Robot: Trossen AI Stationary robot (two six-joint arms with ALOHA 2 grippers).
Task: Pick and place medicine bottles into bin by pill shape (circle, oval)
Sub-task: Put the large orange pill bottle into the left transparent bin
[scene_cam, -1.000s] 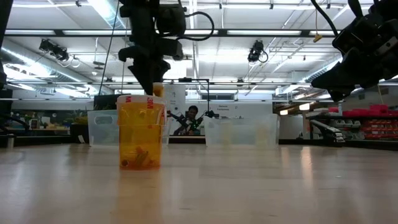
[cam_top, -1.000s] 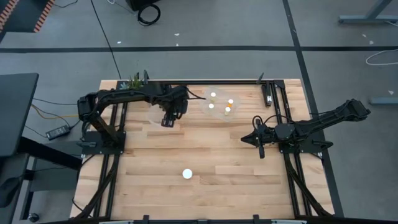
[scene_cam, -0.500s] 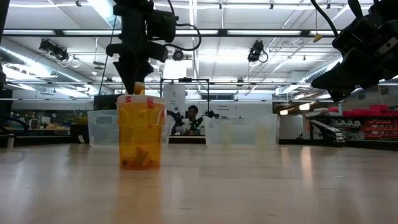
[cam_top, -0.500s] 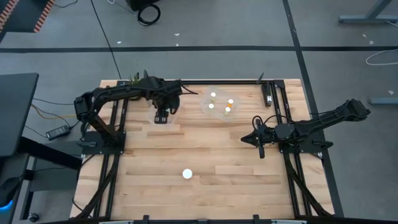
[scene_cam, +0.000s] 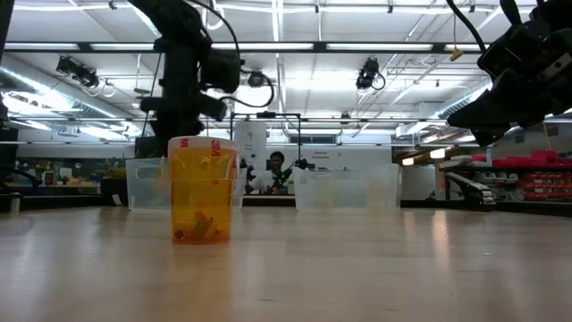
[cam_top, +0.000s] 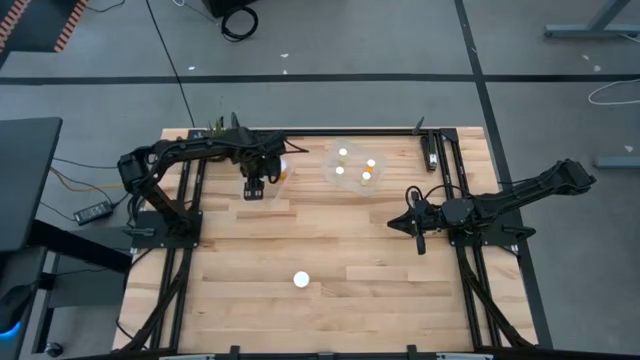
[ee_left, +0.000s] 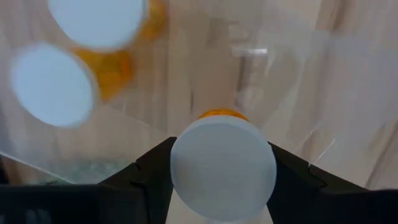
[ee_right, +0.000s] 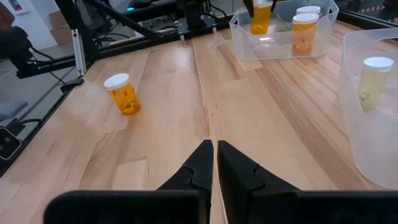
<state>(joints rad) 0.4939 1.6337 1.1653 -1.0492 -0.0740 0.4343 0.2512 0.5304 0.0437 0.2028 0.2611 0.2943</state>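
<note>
My left gripper (cam_top: 254,186) is shut on an amber bottle with a white cap (ee_left: 224,169) over the clear left bin (cam_top: 268,176). Two more capped bottles (ee_left: 53,84) stand in that bin. The held bottle also shows in the right wrist view (ee_right: 261,17). One bottle (cam_top: 301,280) stands upright on its base near the table's near edge; it fills the low view's foreground (scene_cam: 203,190). My right gripper (cam_top: 419,240) is shut and empty at the table's right, above the wood. My left gripper pinches the bottle at its cap end (ee_left: 180,163) between its two fingers, one finger on each side. The fingers come from above, pointing down. The bottle is upright, cap up, lifted clear over the bin's inside.
A second clear bin (cam_top: 356,167) with several capped bottles sits right of the left bin, and shows at the right wrist view's edge (ee_right: 373,93). A small green plant (cam_top: 218,127) stands at the far left corner. Bare wood lies between the bins and the lone bottle.
My left gripper, still shut on the bottle, has gone toward the table's left edge and a little toward the far edge, ending over the left bin. My right arm has kept still.
</note>
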